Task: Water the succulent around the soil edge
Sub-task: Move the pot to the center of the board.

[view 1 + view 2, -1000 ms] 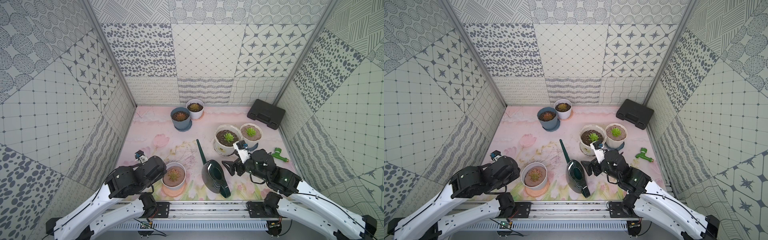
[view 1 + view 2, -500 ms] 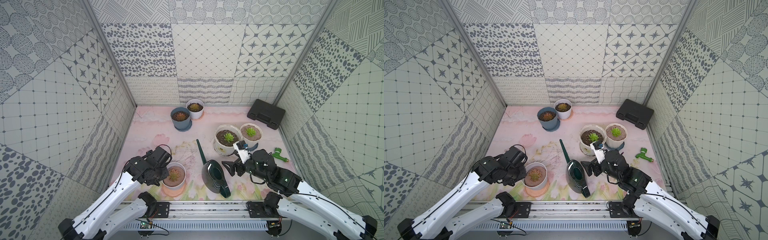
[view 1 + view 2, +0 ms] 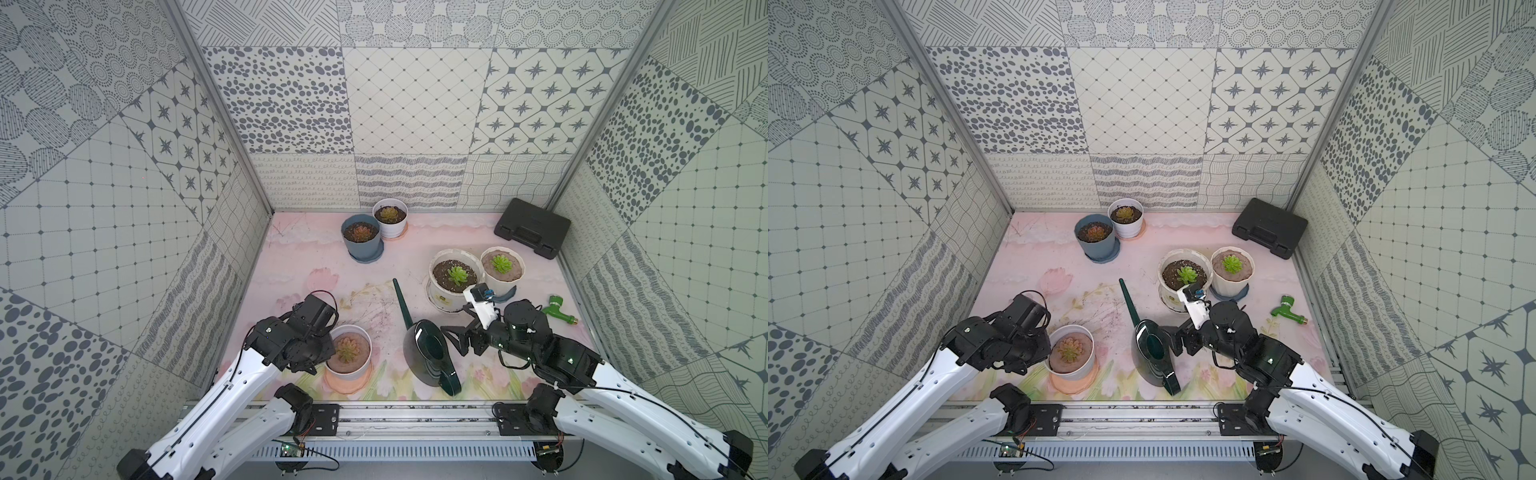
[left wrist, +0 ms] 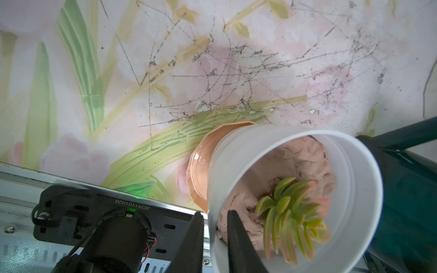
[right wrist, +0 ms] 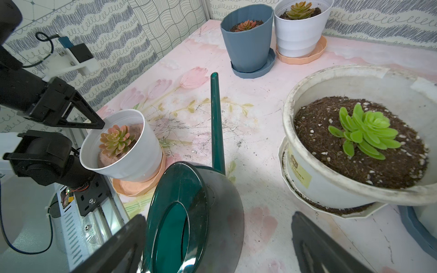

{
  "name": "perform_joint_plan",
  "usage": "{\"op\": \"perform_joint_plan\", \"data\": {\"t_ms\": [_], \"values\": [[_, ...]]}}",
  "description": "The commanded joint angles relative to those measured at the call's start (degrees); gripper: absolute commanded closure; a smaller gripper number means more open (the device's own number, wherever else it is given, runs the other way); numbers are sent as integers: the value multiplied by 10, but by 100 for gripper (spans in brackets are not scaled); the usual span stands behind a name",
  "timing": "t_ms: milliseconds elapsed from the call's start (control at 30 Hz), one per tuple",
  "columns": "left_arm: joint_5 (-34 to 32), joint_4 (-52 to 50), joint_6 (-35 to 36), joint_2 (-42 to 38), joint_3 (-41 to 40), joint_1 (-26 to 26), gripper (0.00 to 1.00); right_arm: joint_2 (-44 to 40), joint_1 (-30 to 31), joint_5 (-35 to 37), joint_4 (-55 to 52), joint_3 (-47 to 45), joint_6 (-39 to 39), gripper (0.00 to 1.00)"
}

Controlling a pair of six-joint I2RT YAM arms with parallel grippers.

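Left wrist: my left gripper [image 4: 215,214] pinches rim of near pot [image 4: 359,189].
Right wrist: my right gripper [image 5: 218,216] spread wide by can [image 5: 208,179]; fingers [image 5: 118,248] cut off.
Top views: succulent [image 3: 500,264] far right, beside cream pot [image 3: 440,293].

1. Left arm [image 3: 232,386] reaches forward, wrist tipped down; left gripper [image 4: 214,212] fingers nearly together, slim gap between.
2. Right arm [image 3: 602,374] raised; right gripper [image 5: 217,216] jaws spread wide, aimed inward.
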Motion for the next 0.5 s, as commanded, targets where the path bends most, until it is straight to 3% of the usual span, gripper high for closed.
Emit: {"op": "perform_joint_plan", "data": {"t_ms": [0, 167, 467], "values": [[29, 33, 27, 18, -19, 11, 80, -7, 2, -5, 28, -5, 0, 2], [38, 70, 35, 57, -28, 14, 100, -7, 2, -2, 28, -5, 0, 2], [9, 117, 45, 100, -31, 14, 100, -7, 2, 1, 28, -4, -1, 2]]}}
